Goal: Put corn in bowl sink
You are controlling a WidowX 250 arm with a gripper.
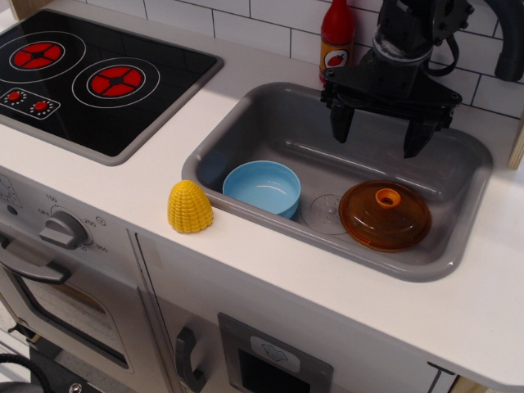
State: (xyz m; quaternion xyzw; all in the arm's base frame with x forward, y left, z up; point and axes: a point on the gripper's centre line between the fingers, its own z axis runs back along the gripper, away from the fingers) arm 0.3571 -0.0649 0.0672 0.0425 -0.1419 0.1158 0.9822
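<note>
The corn (190, 207) is standing upright on the counter (270, 254), dome tip pointing up, just left of the sink (458, 246); the bowl (262, 187) is sitting inside. The gripper (382, 133) is hanging over the sink's far side, fingers apart, holding nothing.

The corn (190, 208) stands on the table (270, 254) beside the sink (458, 237); the claw (382, 135) hangs open above the sink.

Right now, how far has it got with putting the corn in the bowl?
Nothing looks done yet. The corn stands on the white counter beside the sink, and the bowl in it is empty. The gripper hangs open over the sink, holding nothing. Fetching and dropping remain.
</note>
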